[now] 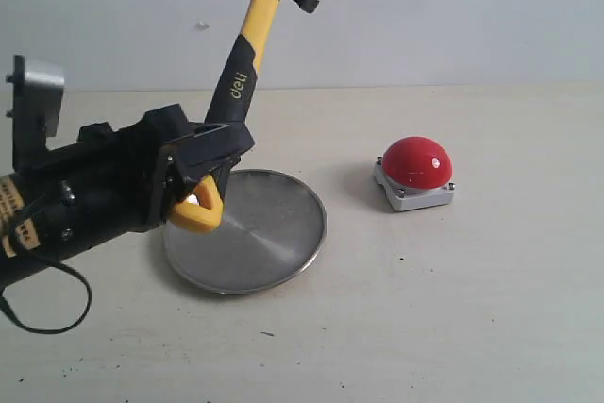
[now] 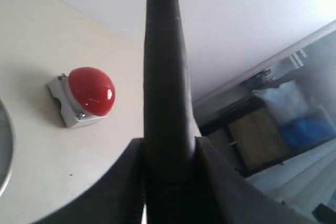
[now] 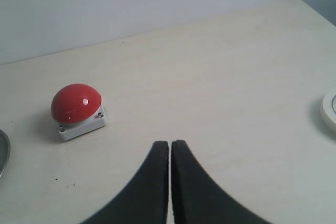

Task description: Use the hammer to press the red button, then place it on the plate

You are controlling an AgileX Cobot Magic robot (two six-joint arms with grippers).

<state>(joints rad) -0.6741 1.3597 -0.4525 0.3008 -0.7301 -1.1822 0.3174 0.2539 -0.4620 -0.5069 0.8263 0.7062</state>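
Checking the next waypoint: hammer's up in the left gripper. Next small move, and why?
Probably shift the hammer right toward the red button: the left gripper clamps its handle above the plate, head raised, well short of the dome. Whether it was pressed already, I can't tell.

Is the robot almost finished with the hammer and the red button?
Done: the hammer is picked up; the left gripper holds its handle, head high in the air. In hand: it is held near the plate, well away from the red button. Whether the button got pressed, the pictures cannot say. Left: laying the hammer on the plate.
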